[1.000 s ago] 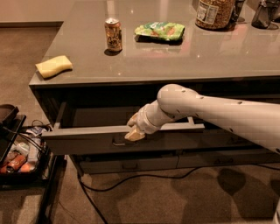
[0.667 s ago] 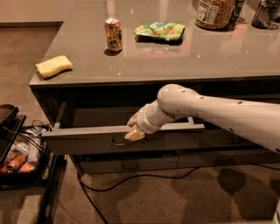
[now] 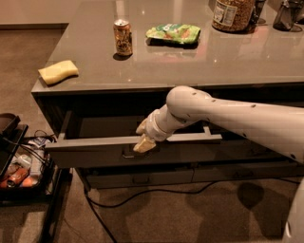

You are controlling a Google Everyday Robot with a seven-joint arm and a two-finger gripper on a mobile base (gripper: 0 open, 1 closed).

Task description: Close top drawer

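Writing: the can (image 3: pixel 123 37) is showing orange print and the jar (image 3: pixel 232 14) a pale label, but no word on either is reading clearly.
Tool: the tool (image 3: pixel 142 136) is resting at the top edge of the top drawer's front, just above the silver pull (image 3: pixel 129 153). It is touching the front panel, and it is open, not gripping.
Arm: the white arm (image 3: pixel 237 118) is reaching in from the right, crossing over the drawer opening.
Top drawer: the top drawer (image 3: pixel 90 151) is standing pulled out from under the desk (image 3: pixel 199 61), its grey interior showing.
Desk top: the can is standing upright, the green snack bag (image 3: pixel 173 33) is lying near it, and the yellow sponge (image 3: pixel 58 71) is lying at the left corner.
Floor: a black cable (image 3: pixel 142 194) is trailing below the lower drawers (image 3: pixel 142 179).
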